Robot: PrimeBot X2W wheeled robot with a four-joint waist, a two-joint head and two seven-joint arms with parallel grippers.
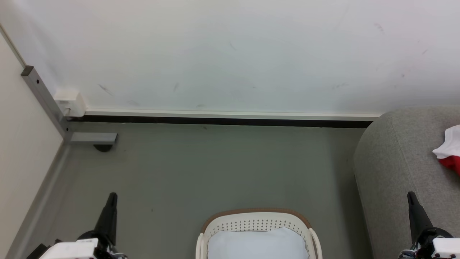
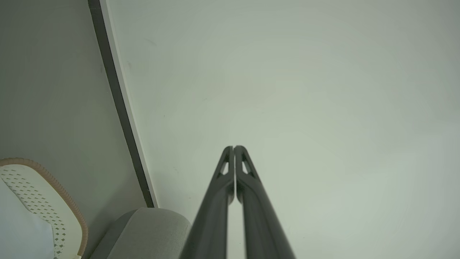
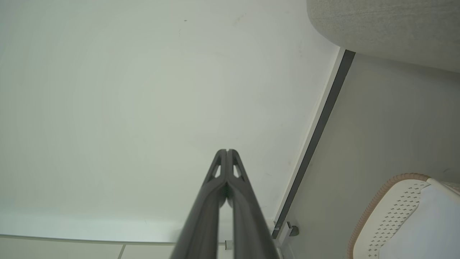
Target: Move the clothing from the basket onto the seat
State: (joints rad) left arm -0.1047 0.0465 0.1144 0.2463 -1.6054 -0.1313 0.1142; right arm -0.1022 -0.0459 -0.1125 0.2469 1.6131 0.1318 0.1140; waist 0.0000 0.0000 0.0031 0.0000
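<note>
Head view, bottom corners: the left gripper (image 1: 112, 201) at lower left and the right gripper (image 1: 412, 201) at lower right, two in all. Each is a dark point aimed up the frame, seen edge-on, so the jaws cannot be read from there. The left wrist view and the right wrist view settle it: each gripper's fingers (image 2: 251, 190) lie pressed together tip to tip, closed on nothing.

Between the grippers, at bottom centre, stands one basket (image 1: 257, 212), with its brown rim and dotted wall toward the far side. One pale bluish-white padding (image 1: 257, 244) lies in it. Both wrist views catch a curve of that rim and a piece of the padding.

Grey floor (image 1: 215, 165) runs past the basket. One grey seat (image 1: 391, 165) rises at the right edge, beside the basket and apart from it. On its top, at the far right of the head view, rests one bunch of clothing (image 1: 452, 163), red with white, cut off by the frame. The wrist views show the seat's rounded corner.

Farthest are a dark skirting strip (image 1: 215, 121), one white box (image 1: 70, 102) at upper left and the pale wall (image 1: 230, 54).
</note>
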